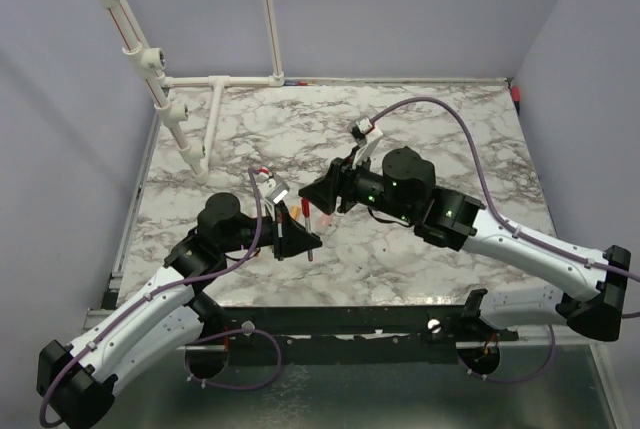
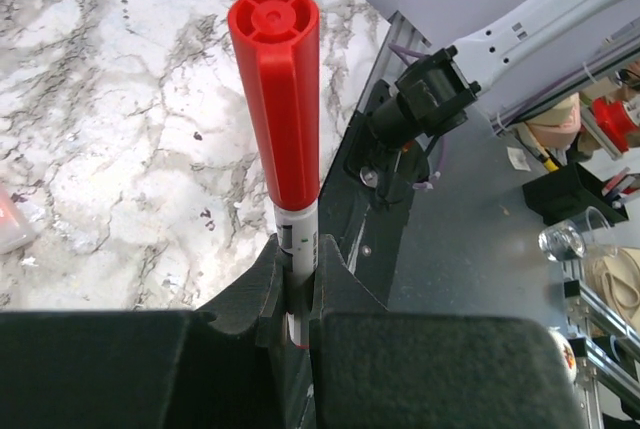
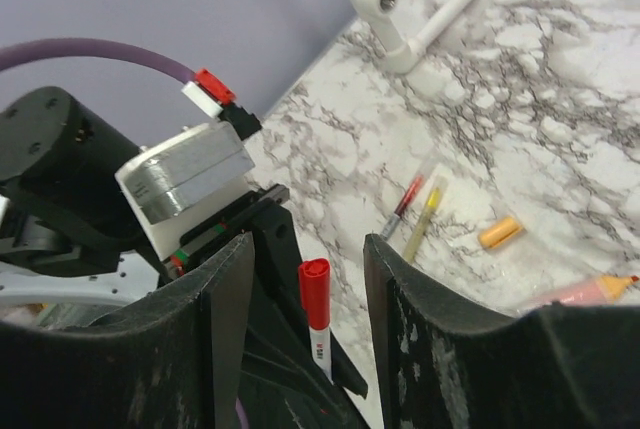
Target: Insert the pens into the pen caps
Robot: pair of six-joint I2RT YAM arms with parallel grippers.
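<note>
The left end effector is clenched on a white pen. It grips the barrel just below a red cap that is seated over the pen's upper end. Pen and cap stand out from the grip above the marble tabletop. The right end effector is released, its two fingers spread wide, one on each side of that red cap. A gap shows between the cap and each finger. In the top view the two end effectors meet nose to nose near the middle of the tabletop. Beyond them on the marble a red pen and a yellow pen lie side by side, nearly touching. An orange cap lies just beside them, and a pink pen lies close to one of the right end effector's fingers. A white pipe frame stands at the far-left corner of the tabletop.
</note>
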